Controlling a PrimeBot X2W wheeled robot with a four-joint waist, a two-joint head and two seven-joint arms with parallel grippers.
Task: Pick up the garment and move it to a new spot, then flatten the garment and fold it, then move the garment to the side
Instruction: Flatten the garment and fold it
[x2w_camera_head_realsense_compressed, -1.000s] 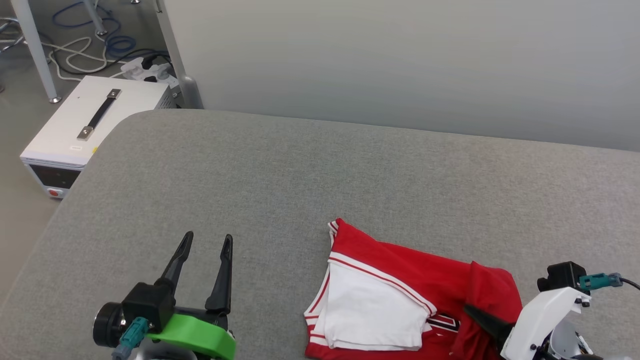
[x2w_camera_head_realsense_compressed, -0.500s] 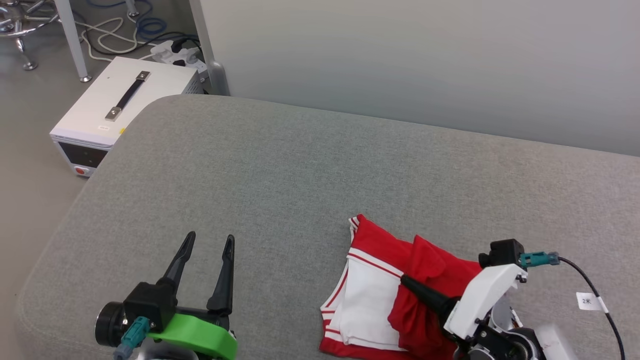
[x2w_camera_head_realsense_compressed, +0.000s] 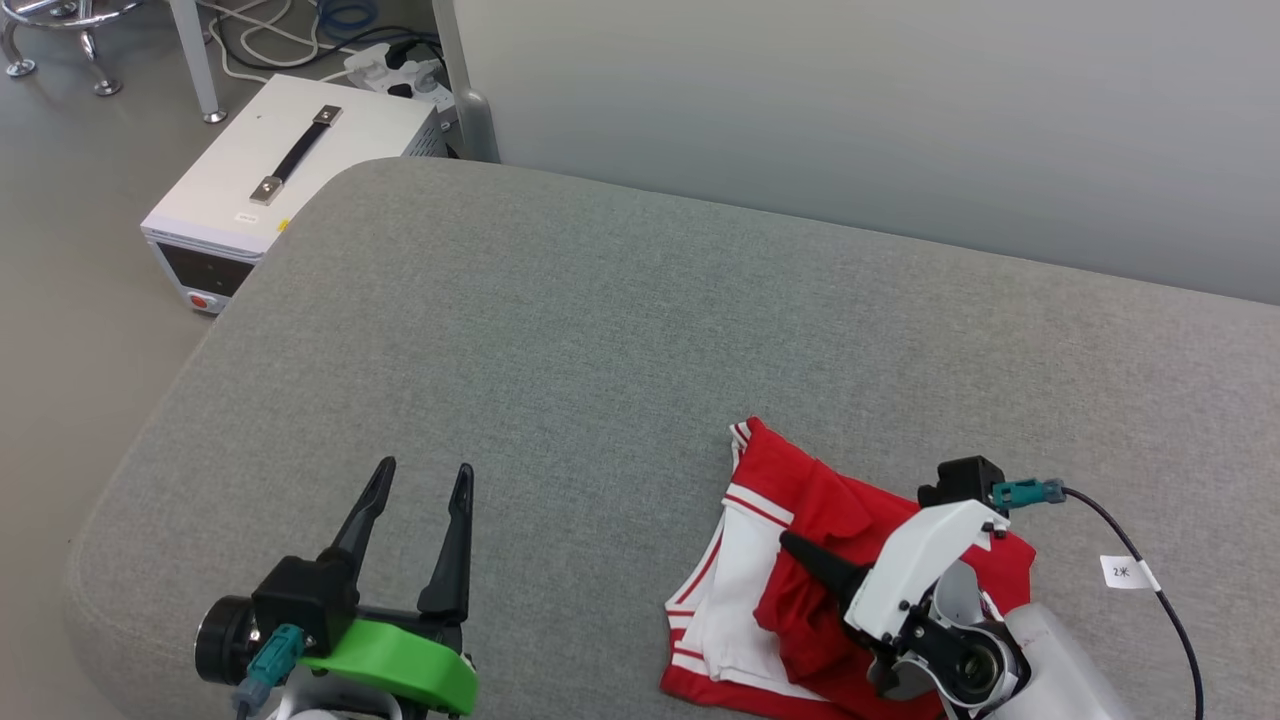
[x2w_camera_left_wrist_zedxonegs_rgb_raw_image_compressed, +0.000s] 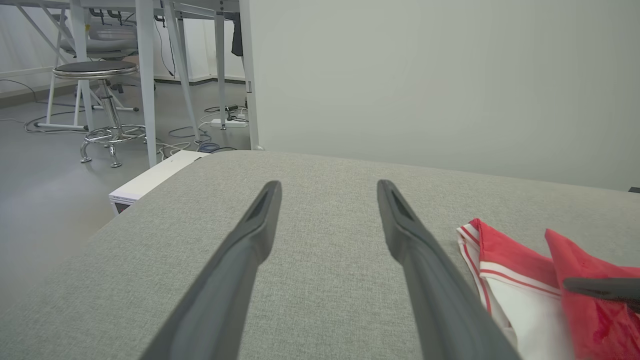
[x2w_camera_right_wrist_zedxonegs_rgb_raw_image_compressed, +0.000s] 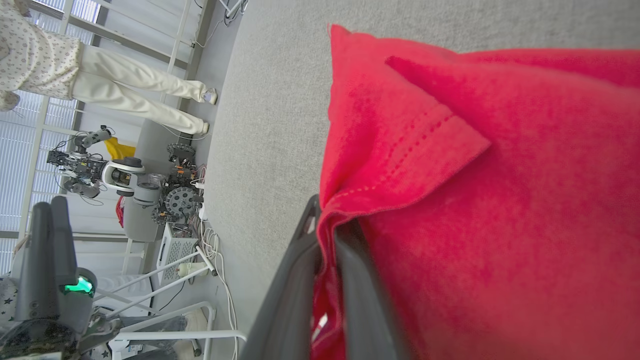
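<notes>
- right gripper (x2w_camera_head_realsense_compressed: 792, 545) clamped on a red fold of the shirt (x2w_camera_head_realsense_compressed: 790, 478) — bunched near-right on the cushion (x2w_camera_head_realsense_compressed: 600, 330)
- left gripper (x2w_camera_head_realsense_compressed: 425, 470) spread wide, empty — shirt lies to its right

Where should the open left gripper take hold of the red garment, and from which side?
On the garment, take the pointed striped corner at its far left. The left gripper should come from the left, low over the grey cushion: this corner lies flat and free, while the right gripper pinches a red fold further right.
</notes>
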